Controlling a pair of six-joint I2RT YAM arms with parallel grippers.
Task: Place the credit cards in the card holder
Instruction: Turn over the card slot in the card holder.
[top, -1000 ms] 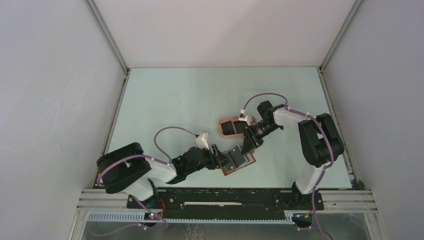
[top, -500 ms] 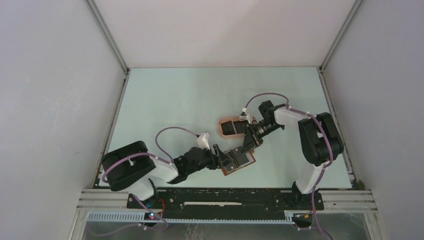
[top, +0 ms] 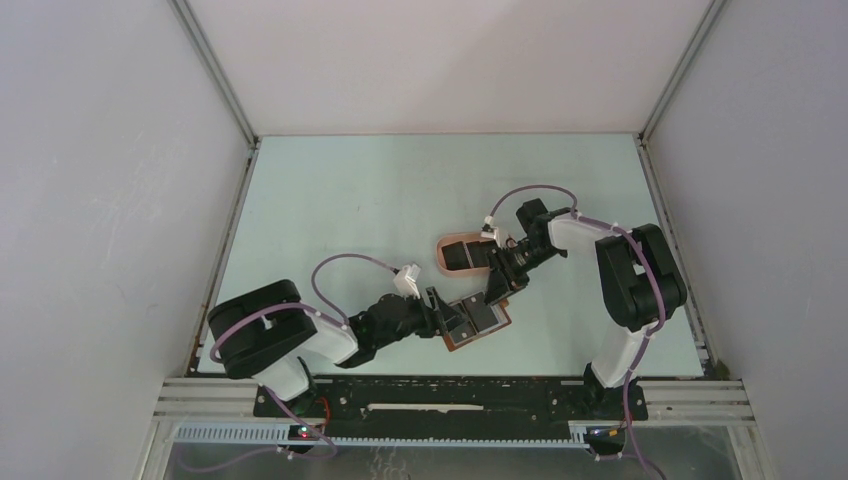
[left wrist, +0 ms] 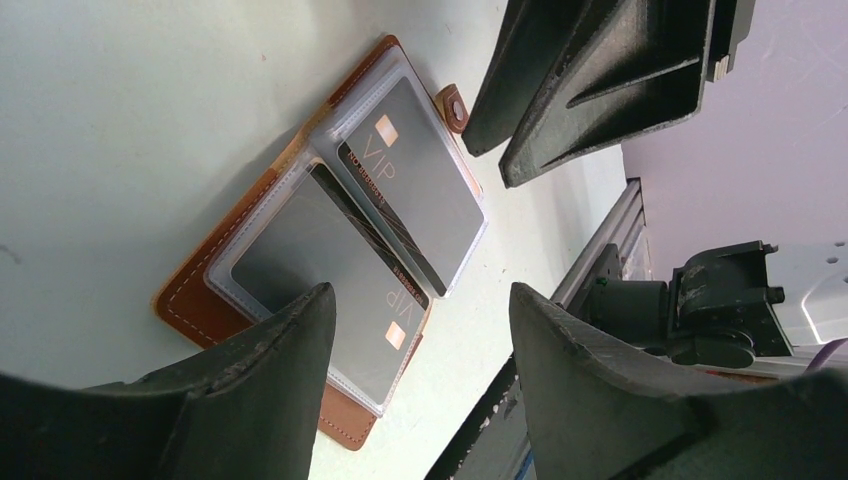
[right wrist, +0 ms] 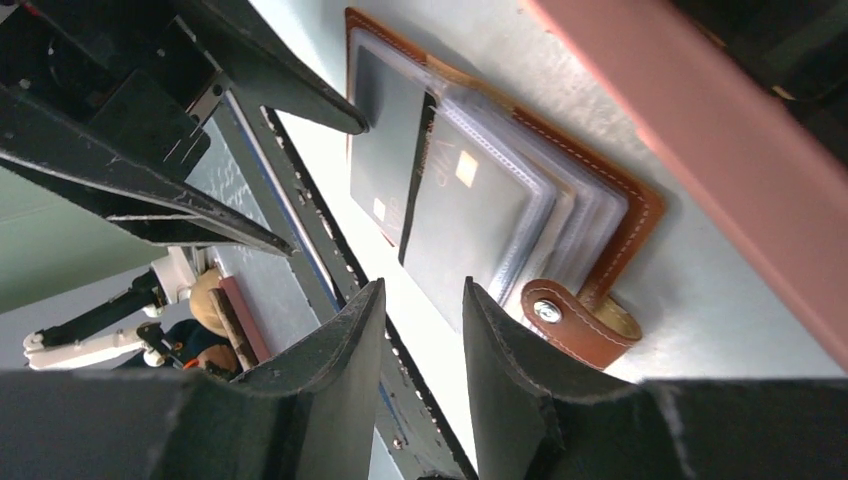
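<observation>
Looks like a robotics lab, i.e. a closed test cell, not a home or a shop. 2 robot arms, the left arm and the right arm, are bolted side by side on a black base rail at the near edge of a pale green table. Plain grey-white wall panels close the left, right and far sides, w/ bare alu. profiles at the corners. Purple cables run along both arms. A slotted cable duct lies near left, below the rail.

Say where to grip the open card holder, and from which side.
Take the card holder by its snap tab, coming from the right gripper's side: the tab curls up past the cover's edge, while the rest lies flat.
</observation>
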